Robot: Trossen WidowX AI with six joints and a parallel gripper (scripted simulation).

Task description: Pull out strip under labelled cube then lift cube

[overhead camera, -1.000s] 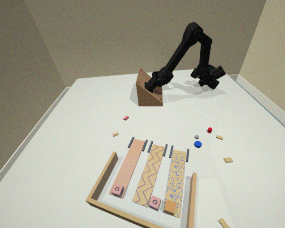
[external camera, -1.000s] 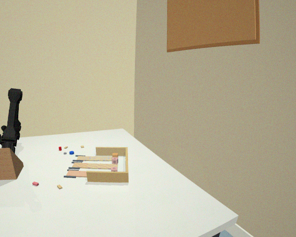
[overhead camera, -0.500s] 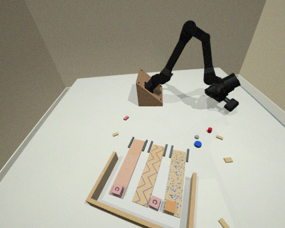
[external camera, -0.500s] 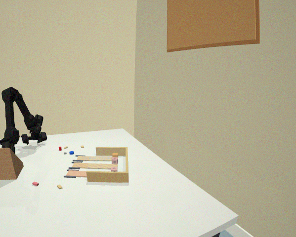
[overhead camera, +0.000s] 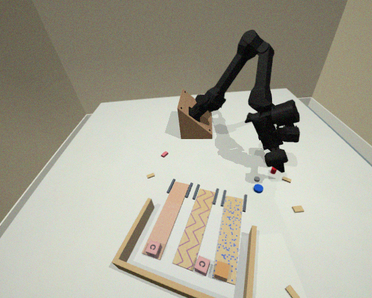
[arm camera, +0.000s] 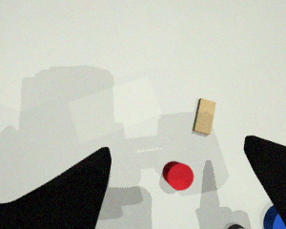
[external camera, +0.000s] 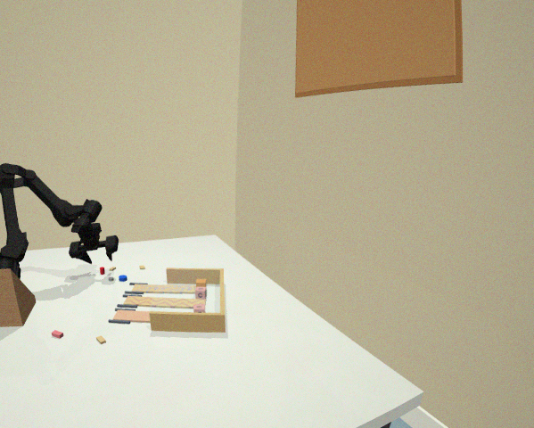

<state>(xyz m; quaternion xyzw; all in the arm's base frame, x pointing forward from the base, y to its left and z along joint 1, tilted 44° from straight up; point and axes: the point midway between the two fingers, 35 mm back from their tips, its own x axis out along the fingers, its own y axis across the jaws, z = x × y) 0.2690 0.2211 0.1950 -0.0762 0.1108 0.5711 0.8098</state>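
A pink cube marked C [overhead camera: 153,248] [external camera: 199,308] rests on the near end of the plain salmon strip [overhead camera: 171,215] [external camera: 131,316]. A second pink cube marked C [overhead camera: 202,265] [external camera: 201,292] sits beside the end of the zigzag strip [overhead camera: 203,205] [external camera: 160,301], in the gap. An orange cube [overhead camera: 222,270] [external camera: 201,282] is on the blue-speckled strip [overhead camera: 228,231] [external camera: 163,288]. My gripper [external camera: 101,260] [arm camera: 177,149] is open and empty, above the table and away from the strips, near the red cylinder [overhead camera: 273,170] [external camera: 102,270] [arm camera: 180,176].
A three-sided wooden wall [overhead camera: 250,259] [external camera: 188,322] surrounds the cube ends. Dark rails [overhead camera: 171,185] flank the strips' other ends. A blue disc [overhead camera: 258,188] [external camera: 122,278], a grey disc [overhead camera: 256,178] and several small wooden tiles [overhead camera: 297,208] [arm camera: 205,116] lie around. A brown wedge [overhead camera: 194,128] stands by the arm's base.
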